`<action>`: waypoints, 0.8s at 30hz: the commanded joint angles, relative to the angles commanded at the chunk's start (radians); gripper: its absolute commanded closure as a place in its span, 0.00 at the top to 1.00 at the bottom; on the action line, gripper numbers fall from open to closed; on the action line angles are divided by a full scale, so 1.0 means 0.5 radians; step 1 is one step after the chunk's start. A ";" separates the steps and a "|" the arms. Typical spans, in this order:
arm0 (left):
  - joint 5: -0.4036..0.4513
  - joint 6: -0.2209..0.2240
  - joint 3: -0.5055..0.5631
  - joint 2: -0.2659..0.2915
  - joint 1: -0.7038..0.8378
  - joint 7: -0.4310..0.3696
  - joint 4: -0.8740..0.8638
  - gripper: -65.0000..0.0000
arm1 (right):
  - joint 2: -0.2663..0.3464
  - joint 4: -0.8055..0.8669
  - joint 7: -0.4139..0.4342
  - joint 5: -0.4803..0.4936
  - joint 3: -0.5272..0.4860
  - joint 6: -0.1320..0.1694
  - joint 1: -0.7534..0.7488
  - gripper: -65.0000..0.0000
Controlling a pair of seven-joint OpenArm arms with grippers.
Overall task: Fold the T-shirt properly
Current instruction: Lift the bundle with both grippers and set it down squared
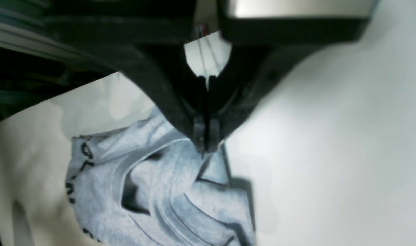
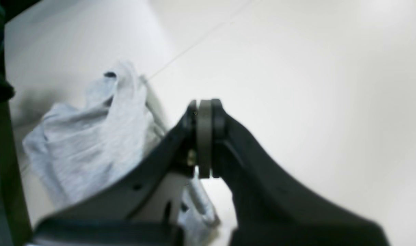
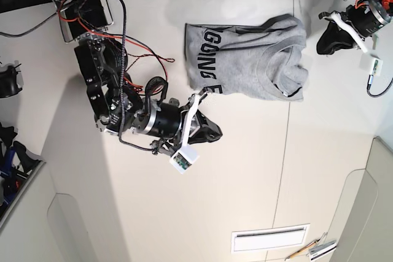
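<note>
We saw the T-shirt (image 3: 245, 59) lying bunched at the upper centre of the base view on the white table (image 3: 233, 182), lettering facing up; the right gripper (image 3: 212, 132) sat just below its lower-left edge, apart from the cloth, its jaws pressed together on nothing; the left gripper (image 3: 325, 41) hung at the upper right beside the shirt, jaws likewise closed and empty.

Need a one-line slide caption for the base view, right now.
Grey T-shirt lies bunched on the white table, lettering up; both pincers shut and empty, right pincer near its lower edge, left pincer beside it.
</note>
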 joint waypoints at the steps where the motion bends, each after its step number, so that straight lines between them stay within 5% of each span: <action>1: 0.000 0.000 0.000 0.026 0.000 -0.001 -0.016 0.00 | -0.031 -0.084 0.001 0.000 0.000 0.019 0.025 0.00; 8: 0.013 0.000 0.063 0.075 -0.001 -0.012 -0.211 0.00 | -0.106 -0.408 0.047 -0.027 -0.023 0.057 0.051 0.00; 15: 0.199 0.000 0.266 0.075 -0.043 -0.169 -0.436 0.00 | -0.106 -0.609 0.112 -0.066 -0.023 0.060 0.048 0.00; 24: 0.456 0.000 0.273 0.075 -0.378 -0.250 -0.623 0.00 | -0.105 -0.678 0.075 -0.006 -0.138 0.072 0.037 0.00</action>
